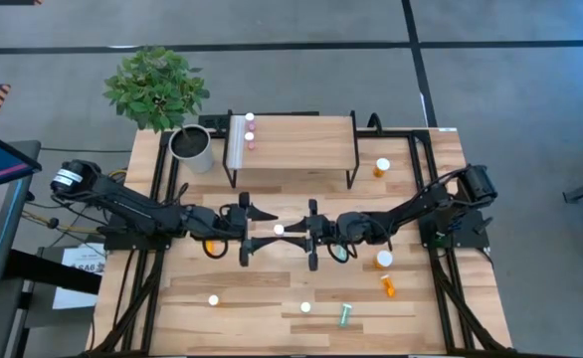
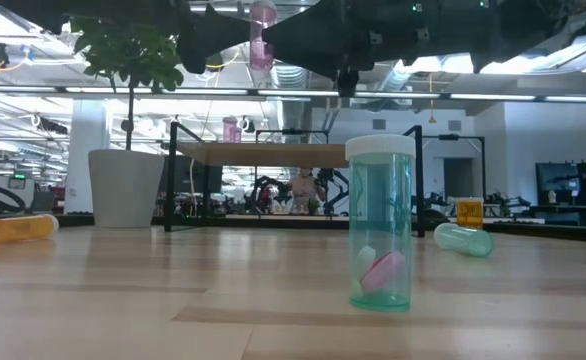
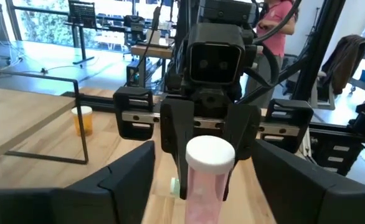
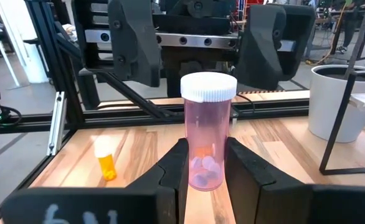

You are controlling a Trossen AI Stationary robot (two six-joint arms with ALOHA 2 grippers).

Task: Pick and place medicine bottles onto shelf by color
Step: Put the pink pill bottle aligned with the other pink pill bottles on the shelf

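Above the desk (image 1: 272, 298), the right hand (image 1: 311, 236) is pinching an upright pink bottle (image 4: 208, 134) while the left hand (image 1: 247, 234) is facing it, fingers spread on either side.

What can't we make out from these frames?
- Pink bottle: held by the right gripper between the open left gripper fingers. Its lower part is cut off by the left wrist view's edge.
- Shelf: two pink bottles show in the high view, too small to read. The low view shows only one clearly.
- Teal bottle: mostly hidden under the right arm in the high view.
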